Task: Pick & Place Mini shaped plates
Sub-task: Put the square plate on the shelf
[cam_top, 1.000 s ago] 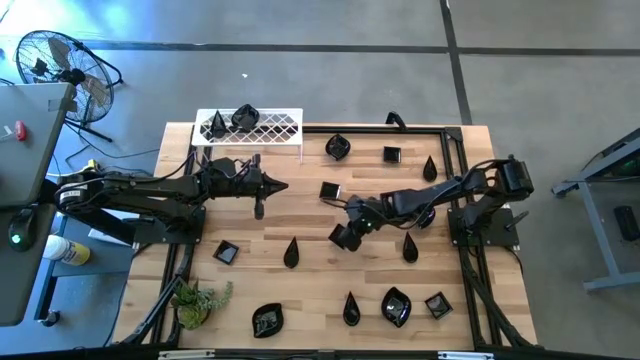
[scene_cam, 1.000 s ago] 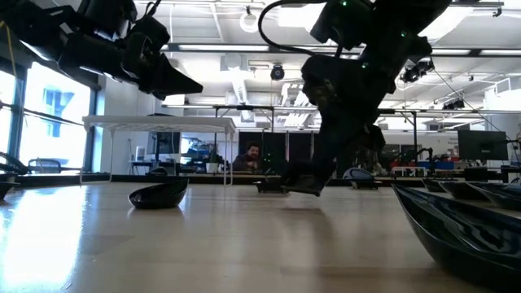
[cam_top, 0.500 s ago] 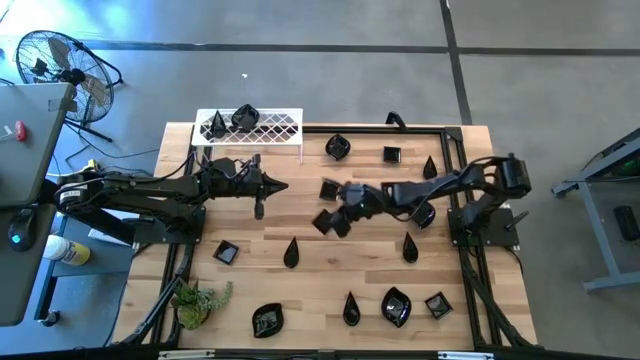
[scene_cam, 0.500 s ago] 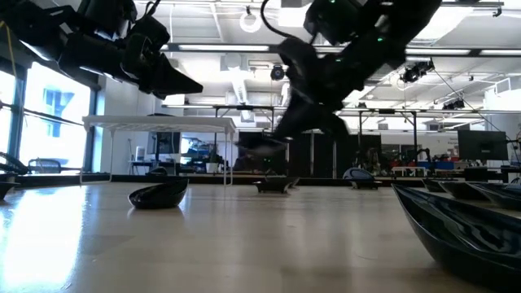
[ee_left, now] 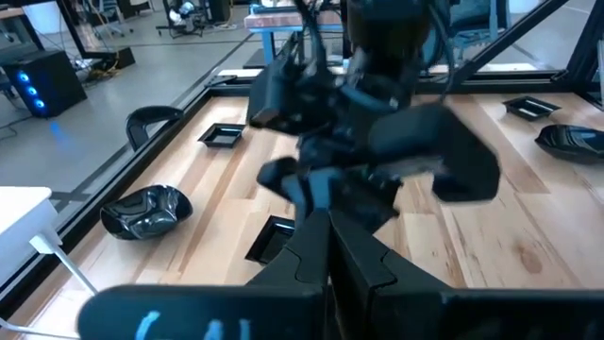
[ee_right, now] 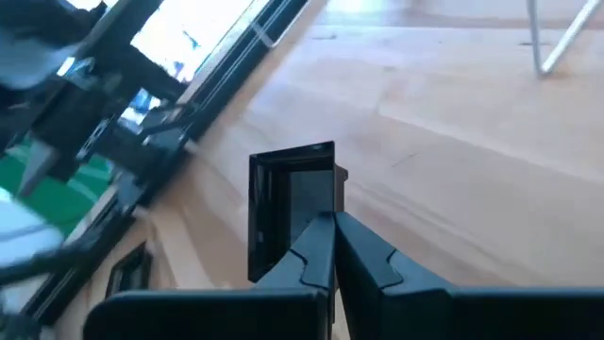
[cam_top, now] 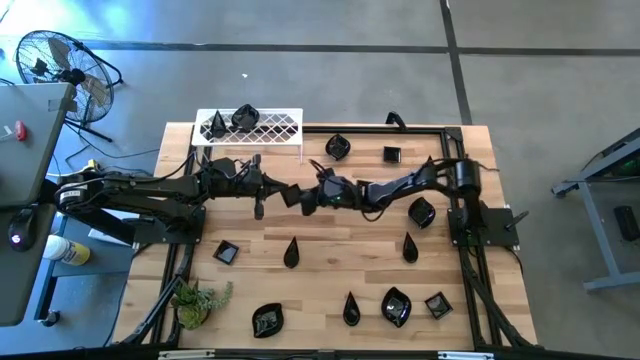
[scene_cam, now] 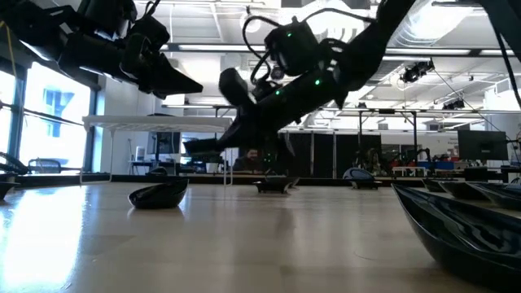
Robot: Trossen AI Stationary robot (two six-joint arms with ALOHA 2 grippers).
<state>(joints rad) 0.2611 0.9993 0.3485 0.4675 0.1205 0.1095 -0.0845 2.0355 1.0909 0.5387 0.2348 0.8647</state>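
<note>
While held by the edge, the square plate lies nearly level in the right claw.

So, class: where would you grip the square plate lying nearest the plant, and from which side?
Probably one rim wall of the square plate, from straight above, with one finger inside and one outside. It lies flat, open side up, so only the raised rim offers an edge. The right pincer holds its own plate by the rim likewise.
</note>
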